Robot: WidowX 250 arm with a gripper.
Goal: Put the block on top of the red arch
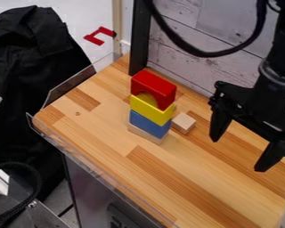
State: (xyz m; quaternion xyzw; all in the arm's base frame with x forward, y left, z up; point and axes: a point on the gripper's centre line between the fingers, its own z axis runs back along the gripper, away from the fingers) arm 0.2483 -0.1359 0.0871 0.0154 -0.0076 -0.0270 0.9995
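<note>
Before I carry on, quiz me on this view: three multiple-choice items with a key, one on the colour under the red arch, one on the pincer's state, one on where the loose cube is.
1. Which colour sits directly below the red arch?
A) blue
B) yellow
C) green

2. How is the pincer?
A) open, holding nothing
B) shut, empty
C) shut on a block

3. Where is the loose wooden cube?
A) on the arch
B) in the pincer
C) on the table, beside the stack

Key:
1 B: the yellow piece supports the arch.
2 A: its fingers stand wide apart with nothing between them.
3 C: it rests on the wood, on the stack's pincer side.
</note>
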